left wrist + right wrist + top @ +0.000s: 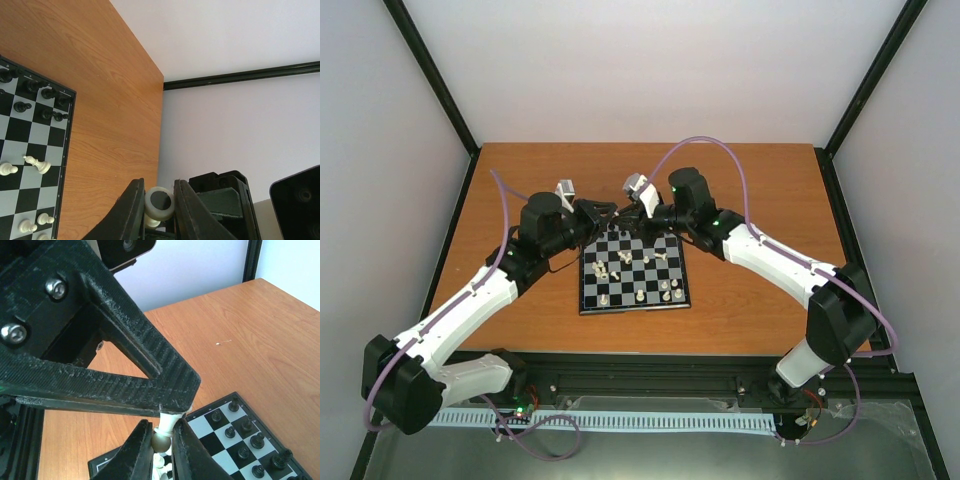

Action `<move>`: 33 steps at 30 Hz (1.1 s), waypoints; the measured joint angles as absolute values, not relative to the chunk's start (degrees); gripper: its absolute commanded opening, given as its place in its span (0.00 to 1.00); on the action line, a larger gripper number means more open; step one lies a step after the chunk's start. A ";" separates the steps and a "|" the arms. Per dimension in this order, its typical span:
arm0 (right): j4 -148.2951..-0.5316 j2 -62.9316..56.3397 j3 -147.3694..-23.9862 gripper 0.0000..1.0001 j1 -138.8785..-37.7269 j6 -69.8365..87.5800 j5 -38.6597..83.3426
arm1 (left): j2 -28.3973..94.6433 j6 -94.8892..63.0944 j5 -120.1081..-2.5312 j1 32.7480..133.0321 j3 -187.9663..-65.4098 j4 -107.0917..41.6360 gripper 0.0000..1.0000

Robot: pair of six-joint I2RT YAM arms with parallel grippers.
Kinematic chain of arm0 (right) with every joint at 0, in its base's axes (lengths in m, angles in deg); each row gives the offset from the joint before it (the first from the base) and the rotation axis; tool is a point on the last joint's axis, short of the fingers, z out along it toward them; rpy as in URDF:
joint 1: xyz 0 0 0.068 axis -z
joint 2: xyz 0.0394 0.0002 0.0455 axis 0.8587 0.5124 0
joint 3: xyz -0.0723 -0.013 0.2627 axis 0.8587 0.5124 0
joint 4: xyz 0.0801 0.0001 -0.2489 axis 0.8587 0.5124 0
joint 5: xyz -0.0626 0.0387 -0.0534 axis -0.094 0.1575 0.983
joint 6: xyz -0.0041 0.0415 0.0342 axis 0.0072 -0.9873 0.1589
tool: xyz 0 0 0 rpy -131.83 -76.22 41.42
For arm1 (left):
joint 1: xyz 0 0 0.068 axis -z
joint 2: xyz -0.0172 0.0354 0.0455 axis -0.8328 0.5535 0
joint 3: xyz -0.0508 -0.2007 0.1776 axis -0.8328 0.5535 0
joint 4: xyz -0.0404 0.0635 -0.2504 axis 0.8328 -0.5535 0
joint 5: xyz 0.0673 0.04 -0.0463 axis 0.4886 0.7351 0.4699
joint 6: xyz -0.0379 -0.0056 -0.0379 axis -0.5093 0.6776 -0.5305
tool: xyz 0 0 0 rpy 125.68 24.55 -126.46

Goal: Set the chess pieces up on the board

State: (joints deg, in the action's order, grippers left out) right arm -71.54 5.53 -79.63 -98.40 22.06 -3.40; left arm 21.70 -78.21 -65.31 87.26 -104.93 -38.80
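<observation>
The board (583,292) lies at the table's middle with black pieces (655,244) at its far side and several cream-white pieces (665,290) scattered nearer. Both grippers meet above the board's far edge. My left gripper (606,211) is shut on the round base of a cream-white piece (160,202). My right gripper (632,211) is shut on the ball head of that same piece (161,441); its white stem runs up into the left fingers (150,385). In the left wrist view the left gripper (159,186) frames the base. In the right wrist view the right gripper (163,426) hangs over the board's corner (220,422).
The wooden table (750,190) is bordered by black frame posts and white walls. Black pieces (47,92) stand along the board's rim (70,115), and white ones (37,164) lie further in. More black pieces (242,437) show under the right gripper.
</observation>
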 measured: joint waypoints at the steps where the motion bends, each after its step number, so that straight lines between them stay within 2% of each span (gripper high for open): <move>1: -71.15 5.53 -79.78 0.08 -98.46 22.36 -3.36 | 21.70 -77.99 -65.24 87.26 -104.95 -38.84 0.18; 7: -68.72 5.47 -81.24 0.06 -98.51 25.18 -1.96 | 21.72 -74.38 -64.46 87.29 -107.27 -43.10 0.45; 10: -66.52 5.36 -81.96 0.06 -98.46 27.57 -1.20 | 21.72 -71.15 -62.88 87.31 -109.43 -47.54 0.54; 14: -61.58 5.34 -82.38 0.07 -98.46 31.67 -0.50 | 21.72 -65.31 -59.41 87.31 -113.35 -54.34 0.59; 22: -44.16 5.88 -84.91 0.08 -98.49 46.82 2.83 | 23.63 -49.83 -53.83 83.09 -125.48 -69.22 0.60; 26: -35.61 8.57 -88.89 0.08 -98.49 55.30 8.01 | 24.68 -44.52 -51.45 79.11 -125.87 -72.76 0.60; 33: -27.98 12.37 -91.28 0.08 -99.38 65.97 19.31 | 25.09 -40.26 -49.16 77.89 -122.22 -72.79 0.60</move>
